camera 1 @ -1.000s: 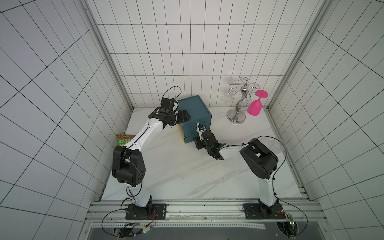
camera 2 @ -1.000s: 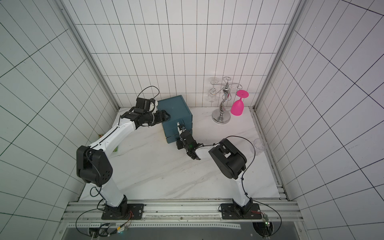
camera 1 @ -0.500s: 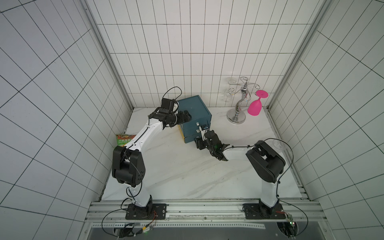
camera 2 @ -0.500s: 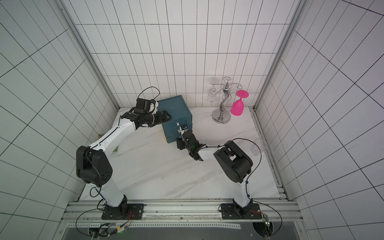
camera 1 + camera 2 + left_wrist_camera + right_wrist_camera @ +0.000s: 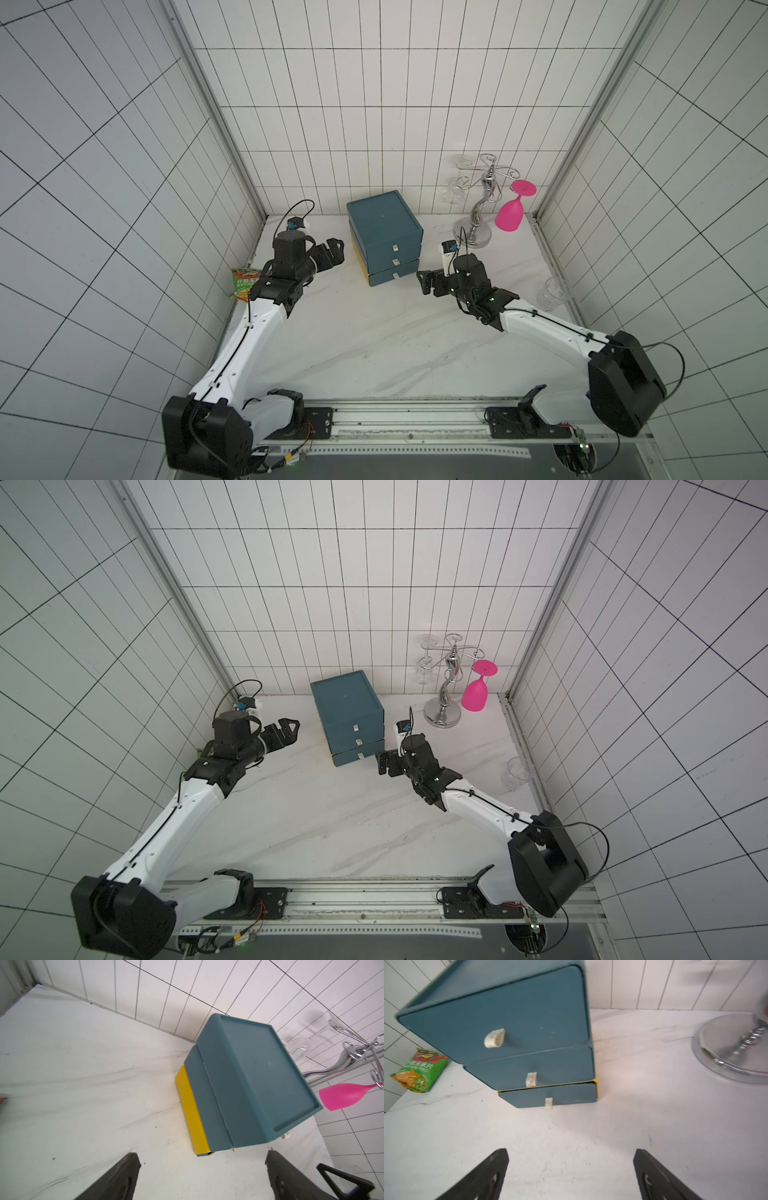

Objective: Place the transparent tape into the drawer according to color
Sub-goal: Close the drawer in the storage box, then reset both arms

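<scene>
The teal drawer [image 5: 384, 232] is set far-centre on the white surface [image 5: 374, 345], flanked by the left claw [image 5: 337, 252] and right claw [image 5: 424, 283], both spread wide and empty. A snack bag [image 5: 245, 284] is seen at the left; a glass rack [image 5: 478, 224] with a pink glass [image 5: 510, 214] is placed far right.

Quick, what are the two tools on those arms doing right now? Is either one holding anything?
Left tool: open, holding nothing.
Right tool: open, holding nothing.
</scene>
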### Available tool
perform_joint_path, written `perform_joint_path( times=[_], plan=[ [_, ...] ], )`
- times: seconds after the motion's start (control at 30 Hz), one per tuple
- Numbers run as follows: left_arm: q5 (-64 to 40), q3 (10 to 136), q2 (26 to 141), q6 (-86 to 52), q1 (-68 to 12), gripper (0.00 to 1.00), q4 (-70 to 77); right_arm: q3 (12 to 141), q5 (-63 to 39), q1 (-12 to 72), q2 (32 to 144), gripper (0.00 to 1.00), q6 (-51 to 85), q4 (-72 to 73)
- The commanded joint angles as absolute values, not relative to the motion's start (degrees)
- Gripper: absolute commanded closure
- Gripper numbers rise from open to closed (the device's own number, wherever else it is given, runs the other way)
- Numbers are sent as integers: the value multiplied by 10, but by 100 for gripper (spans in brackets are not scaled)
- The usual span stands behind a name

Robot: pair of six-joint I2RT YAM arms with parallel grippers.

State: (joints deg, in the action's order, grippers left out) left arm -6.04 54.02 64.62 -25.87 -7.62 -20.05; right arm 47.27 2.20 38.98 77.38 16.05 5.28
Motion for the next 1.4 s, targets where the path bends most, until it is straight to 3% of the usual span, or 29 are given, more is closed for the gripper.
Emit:
perform_joint_path(
  times=[0.0,0.23,0.33,0.43,0.47,0.9,1.1,1.2,1.37],
  plan=[
    [-10,467,618,-215,-66,1,-130,445,22,350,736,1,141,-3],
    [73,323,575,-128,-65,1,62,441,110,230,715,1,112,-6],
    [75,320,603,-108,-54,1,87,410,102,162,717,1,97,39],
    [80,342,640,-95,-49,2,66,336,141,126,723,1,46,176],
    [86,342,650,-89,-47,2,74,346,132,112,717,1,47,144],
    [49,305,762,-54,-15,2,220,253,147,49,800,1,3,382],
    [36,277,826,-47,12,2,357,194,104,-3,878,1,43,567],
    [19,258,864,-59,25,2,422,217,113,0,872,1,43,506],
    [14,236,913,-52,26,1,516,203,156,15,872,1,40,535]
  ],
)
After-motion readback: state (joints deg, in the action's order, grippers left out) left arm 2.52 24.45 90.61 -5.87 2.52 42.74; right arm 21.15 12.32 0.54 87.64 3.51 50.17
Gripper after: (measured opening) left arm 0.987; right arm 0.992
